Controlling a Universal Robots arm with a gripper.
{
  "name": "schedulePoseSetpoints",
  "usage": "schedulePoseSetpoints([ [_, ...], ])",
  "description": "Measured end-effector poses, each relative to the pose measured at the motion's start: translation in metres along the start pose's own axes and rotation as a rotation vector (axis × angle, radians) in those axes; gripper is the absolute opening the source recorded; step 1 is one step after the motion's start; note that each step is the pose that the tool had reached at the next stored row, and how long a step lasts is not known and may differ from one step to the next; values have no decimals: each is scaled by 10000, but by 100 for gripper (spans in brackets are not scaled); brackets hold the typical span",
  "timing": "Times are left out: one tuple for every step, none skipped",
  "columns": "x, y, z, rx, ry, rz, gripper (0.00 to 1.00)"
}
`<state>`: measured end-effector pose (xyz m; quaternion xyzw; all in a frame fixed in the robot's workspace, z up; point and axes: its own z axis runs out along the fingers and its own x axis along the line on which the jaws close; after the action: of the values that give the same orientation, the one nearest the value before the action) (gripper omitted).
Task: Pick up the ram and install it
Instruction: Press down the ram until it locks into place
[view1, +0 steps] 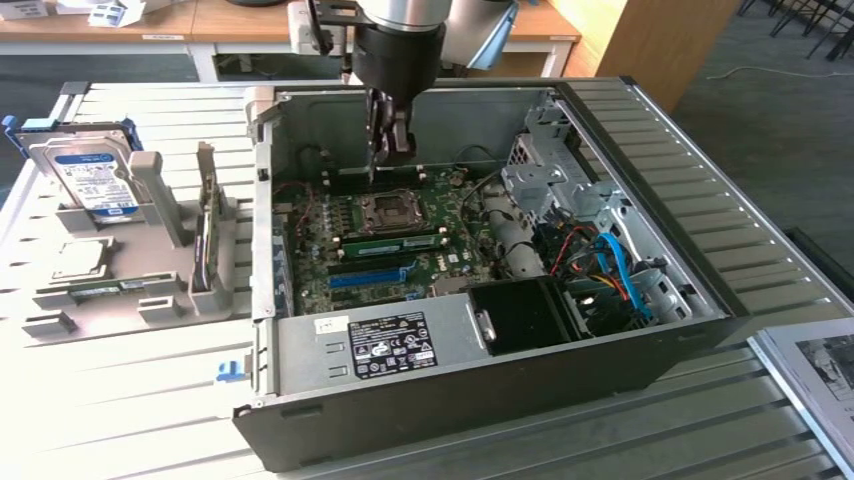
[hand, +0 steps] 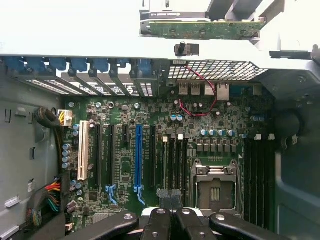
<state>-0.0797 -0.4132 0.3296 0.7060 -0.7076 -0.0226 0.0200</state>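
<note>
Tool (view1: 395, 150) hangs above the open computer case (view1: 694, 290), high over the motherboard (view1: 387, 250), at about 12 o'clock from the CPU socket (view1: 390, 210) in the exterior view. Fingers drawn tight together, nothing between them; in the wrist view the closed fingertips (hand: 170, 197) sit well above the board beside the CPU socket (hand: 215, 185). One ram stick (view1: 400, 242) lies seated in a slot on the board, at 6 o'clock from the socket in the exterior view, a thin green strip running across. Another green stick (view1: 206, 225) stands on edge in the grey holder rack (view1: 127, 310) on the worktop (view1: 134, 420), at 9 o'clock from the case, well apart from the tool. In the wrist view a green board (hand: 207, 28) shows beyond the case wall, on the rack. Silver hard drive (view1: 87, 180) with blue-white label stands upright at the far end of the same rack. Blue slot (view1: 367, 278) lies on the board near the seated stick; wrist view shows it as a long blue strip (hand: 138, 155) among black slots. Power supply (view1: 387, 340) with a white-printed label sits at the case's near end.
</note>
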Motion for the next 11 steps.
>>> schedulePoseSetpoints([
  [0, 0, 0, 0, 0, 1, 10],
  [0, -1, -1, 0, 1, 0, 10],
  [0, -6, -1, -1, 2, -2, 10],
  [1, -13, -2, -1, 3, -1, 10],
  [0, -23, -3, -1, 3, 0, 10],
  [0, -35, -3, -1, 2, 1, 10],
  [0, -51, -4, 0, 2, 0, 10],
  [0, -67, -4, 0, 1, 0, 10],
  [0, -84, -5, 0, 1, 0, 10],
  [0, -102, -7, 0, 1, 1, 10],
  [0, -122, -8, 0, 1, 1, 10],
])
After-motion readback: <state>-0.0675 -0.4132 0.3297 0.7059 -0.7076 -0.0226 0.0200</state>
